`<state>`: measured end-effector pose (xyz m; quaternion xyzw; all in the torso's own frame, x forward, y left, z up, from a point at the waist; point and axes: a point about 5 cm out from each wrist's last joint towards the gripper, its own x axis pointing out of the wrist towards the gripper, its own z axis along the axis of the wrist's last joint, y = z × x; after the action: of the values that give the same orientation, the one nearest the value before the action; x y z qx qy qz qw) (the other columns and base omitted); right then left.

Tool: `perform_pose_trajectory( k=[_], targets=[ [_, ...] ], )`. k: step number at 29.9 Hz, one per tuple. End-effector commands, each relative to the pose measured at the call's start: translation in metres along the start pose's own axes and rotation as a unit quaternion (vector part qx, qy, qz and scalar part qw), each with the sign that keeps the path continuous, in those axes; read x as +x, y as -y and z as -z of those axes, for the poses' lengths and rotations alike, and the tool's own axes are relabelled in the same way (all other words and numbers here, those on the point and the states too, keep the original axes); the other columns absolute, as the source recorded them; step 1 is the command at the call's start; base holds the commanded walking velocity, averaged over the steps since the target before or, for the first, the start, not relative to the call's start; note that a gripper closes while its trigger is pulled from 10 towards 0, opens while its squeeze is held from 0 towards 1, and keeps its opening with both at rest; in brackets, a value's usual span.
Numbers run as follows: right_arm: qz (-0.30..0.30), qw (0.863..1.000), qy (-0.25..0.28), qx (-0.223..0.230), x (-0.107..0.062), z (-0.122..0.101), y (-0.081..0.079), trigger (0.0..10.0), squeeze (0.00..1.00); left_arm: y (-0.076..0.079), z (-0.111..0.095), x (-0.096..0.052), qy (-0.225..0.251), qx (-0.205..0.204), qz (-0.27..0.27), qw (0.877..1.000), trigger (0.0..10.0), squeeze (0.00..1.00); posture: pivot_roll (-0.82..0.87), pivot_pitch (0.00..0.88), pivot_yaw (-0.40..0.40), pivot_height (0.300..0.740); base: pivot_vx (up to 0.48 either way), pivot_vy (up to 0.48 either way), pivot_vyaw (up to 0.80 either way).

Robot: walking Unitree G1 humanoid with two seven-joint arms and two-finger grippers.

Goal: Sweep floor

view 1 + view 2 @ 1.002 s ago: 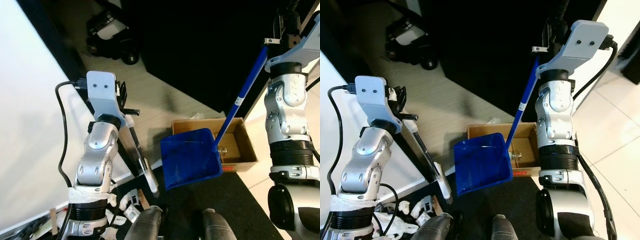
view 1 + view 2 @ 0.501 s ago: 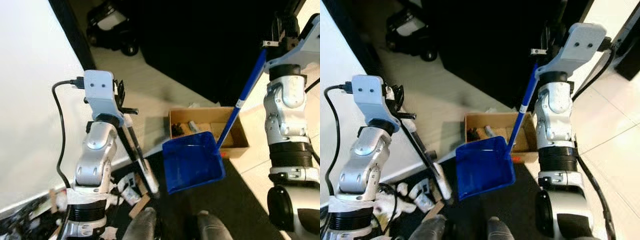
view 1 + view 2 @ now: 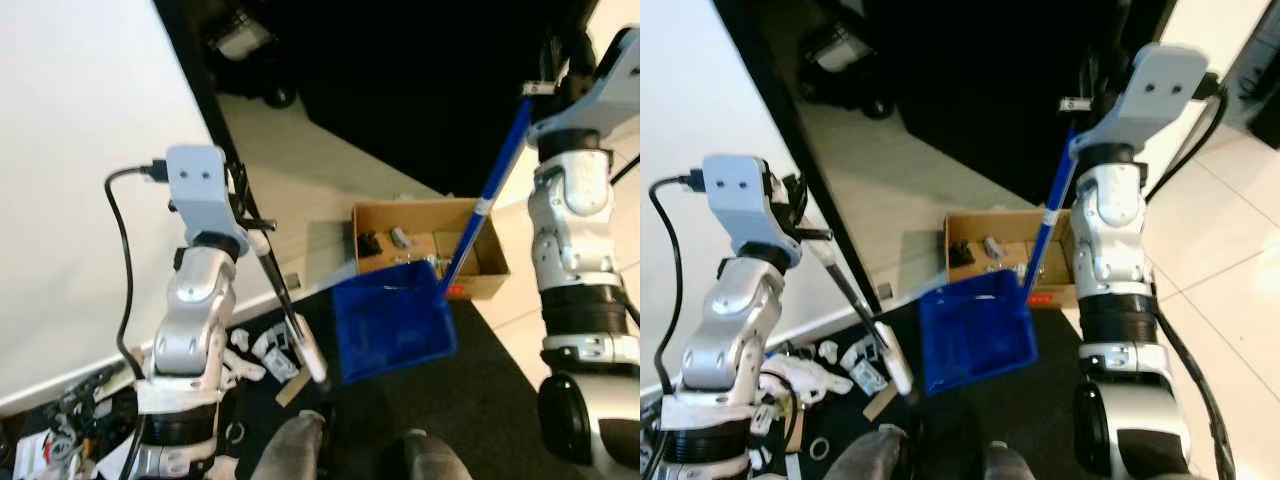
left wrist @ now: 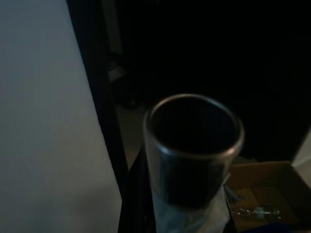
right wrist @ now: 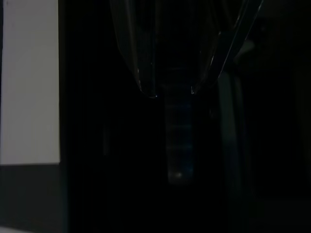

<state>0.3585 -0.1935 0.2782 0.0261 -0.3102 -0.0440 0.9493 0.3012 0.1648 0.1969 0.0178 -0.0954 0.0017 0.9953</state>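
Item, nearest: my own two feet (image 3: 300, 450), dark and rounded, standing on a black mat (image 3: 480, 400).

Item: scraps of white litter (image 3: 262, 345) and a strip of cardboard, lying on the mat below my left pincer, beside the broom's lower end.

Item: broom (image 3: 290, 330), a black shaft with a pale lower section, slanting down from my left pincer (image 3: 243, 205) to the mat. In the left wrist view the shaft's round, hollow top (image 4: 193, 141) stands up between my fingers. My left pincer is clamped on this shaft near its top.

Item: blue dustpan (image 3: 393, 322), tilted, its pan just right of the broom's lower end and well below my right pincer. Its long blue handle (image 3: 490, 195) rises at a slant to my right pincer (image 3: 1080, 100), which grips it near the top. In the right wrist view, very dark, my fingers (image 5: 141, 48) close around a faint blue ribbed handle.

Item: open cardboard box (image 3: 428, 245), on the pale floor just beyond the dustpan's pan, holding a few small objects too small to tell.

Item: white wall (image 3: 90, 150), to the outside of my left arm, edged by a black vertical strip.

Item, farthest: a dark wheeled object (image 3: 250, 45), blurred, on the pale floor beyond my left pincer.
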Motion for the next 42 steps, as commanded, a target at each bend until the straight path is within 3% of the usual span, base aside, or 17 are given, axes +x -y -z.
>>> perform_pose_trajectory(
  k=[1,19,42],
  targets=[
    [0.003,1.0,0.021,0.001,0.003,-0.0089,0.0007,10.0,0.0,0.0005,-0.0016,-0.0005,0.003,0.004,0.0,1.0,10.0,0.0,0.05,0.091,0.029,0.74,0.0,0.0,0.0],
    [-0.005,1.0,0.017,-0.01,0.0041,-0.0076,-0.0018,10.0,0.0,0.0003,0.0005,-0.0001,-0.004,0.01,-0.002,1.0,10.0,0.0,0.05,0.088,0.029,0.74,0.0,0.0,0.0],
    [-0.009,1.0,0.014,-0.017,0.003,-0.0066,-0.0034,10.0,0.0,-0.0005,0.0018,-0.0006,-0.009,0.01,-0.004,1.0,10.0,0.0,0.05,0.093,0.029,0.74,0.0,0.0,0.73]
  ],
)
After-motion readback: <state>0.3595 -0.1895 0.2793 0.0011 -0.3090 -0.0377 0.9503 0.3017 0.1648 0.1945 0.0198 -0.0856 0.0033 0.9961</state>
